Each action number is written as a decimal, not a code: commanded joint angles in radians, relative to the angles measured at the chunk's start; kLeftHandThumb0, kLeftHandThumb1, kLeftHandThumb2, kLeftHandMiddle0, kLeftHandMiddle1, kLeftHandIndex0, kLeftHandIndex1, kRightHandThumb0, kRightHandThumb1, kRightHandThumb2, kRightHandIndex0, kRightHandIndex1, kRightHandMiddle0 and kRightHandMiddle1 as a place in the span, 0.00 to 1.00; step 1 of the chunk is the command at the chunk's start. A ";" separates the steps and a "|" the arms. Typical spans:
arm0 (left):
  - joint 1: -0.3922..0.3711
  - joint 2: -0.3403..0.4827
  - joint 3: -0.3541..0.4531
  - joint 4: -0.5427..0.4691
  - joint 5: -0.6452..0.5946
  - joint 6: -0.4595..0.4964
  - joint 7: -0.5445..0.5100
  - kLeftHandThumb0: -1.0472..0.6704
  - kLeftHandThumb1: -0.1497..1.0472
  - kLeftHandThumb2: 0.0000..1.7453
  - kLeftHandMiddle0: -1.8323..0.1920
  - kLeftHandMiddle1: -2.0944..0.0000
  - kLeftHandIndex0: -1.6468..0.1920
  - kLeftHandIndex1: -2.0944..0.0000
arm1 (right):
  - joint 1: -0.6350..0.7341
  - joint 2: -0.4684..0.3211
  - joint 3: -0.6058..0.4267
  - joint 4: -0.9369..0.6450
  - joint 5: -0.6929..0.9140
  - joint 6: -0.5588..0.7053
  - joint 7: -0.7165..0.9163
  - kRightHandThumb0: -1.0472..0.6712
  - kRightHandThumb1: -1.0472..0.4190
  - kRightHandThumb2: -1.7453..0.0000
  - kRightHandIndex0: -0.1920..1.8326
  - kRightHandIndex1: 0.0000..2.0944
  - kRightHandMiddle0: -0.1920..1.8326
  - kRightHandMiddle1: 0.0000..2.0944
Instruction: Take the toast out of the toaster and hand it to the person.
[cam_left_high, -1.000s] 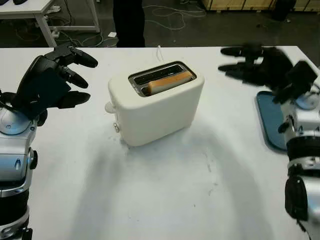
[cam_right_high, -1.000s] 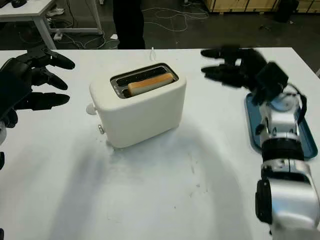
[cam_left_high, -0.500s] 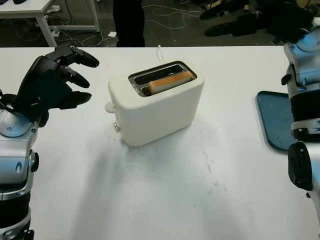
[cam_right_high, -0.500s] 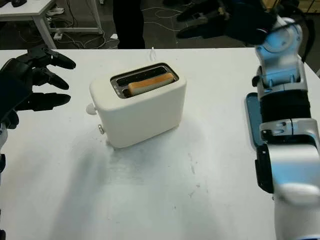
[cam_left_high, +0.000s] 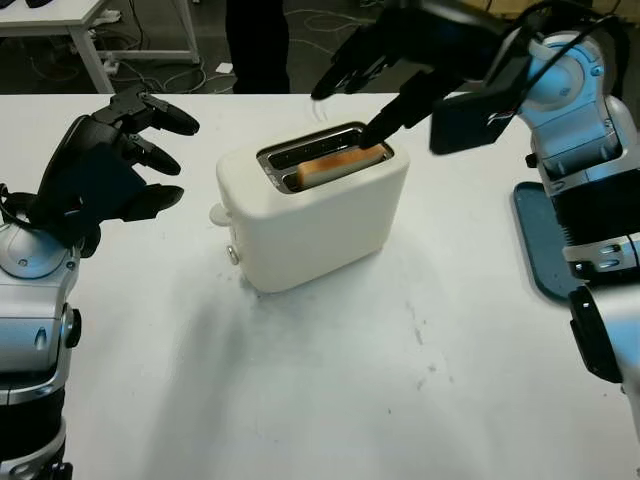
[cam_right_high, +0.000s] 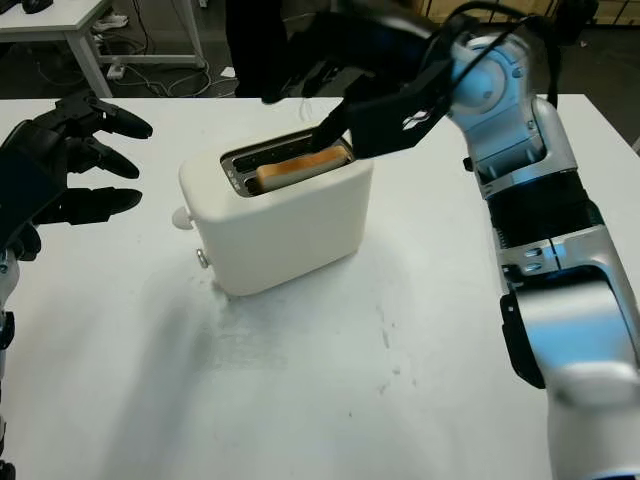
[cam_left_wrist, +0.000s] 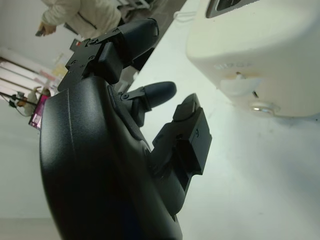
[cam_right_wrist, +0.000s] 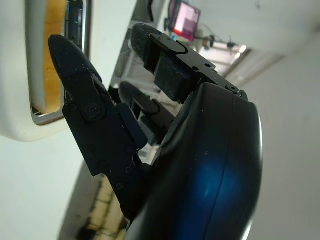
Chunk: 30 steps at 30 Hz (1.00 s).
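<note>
Right above the toaster (cam_left_high: 310, 205), the right hand (cam_left_high: 375, 68) was open and held nothing, with one finger just beside the toast (cam_left_high: 340, 165) waiting below it in the slot, probably to pinch it, while the left hand (cam_left_high: 105, 165) hung open nearby.

Blue tray (cam_left_high: 545, 240) on white table (cam_left_high: 330, 380)

Cream toaster (cam_left_high: 312, 215), golden toast (cam_left_high: 340, 165), blue tray (cam_left_high: 545, 240).
</note>
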 joint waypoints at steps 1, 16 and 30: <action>0.016 -0.003 0.007 -0.003 0.000 -0.008 0.008 0.88 0.89 0.19 0.77 0.27 0.76 0.42 | -0.022 0.002 0.019 -0.020 -0.018 -0.004 0.025 0.29 0.29 1.00 0.58 0.02 0.56 0.00; 0.008 -0.001 -0.003 0.002 0.010 -0.006 0.015 0.89 0.89 0.19 0.76 0.26 0.77 0.41 | -0.029 0.019 0.092 0.099 -0.189 -0.134 -0.117 0.32 0.26 1.00 0.45 0.42 0.60 0.01; 0.012 -0.013 -0.001 0.001 -0.002 -0.003 0.017 0.89 0.89 0.20 0.77 0.26 0.77 0.40 | -0.037 0.043 0.102 0.251 -0.233 -0.174 -0.263 0.35 0.26 1.00 0.35 0.58 0.58 0.01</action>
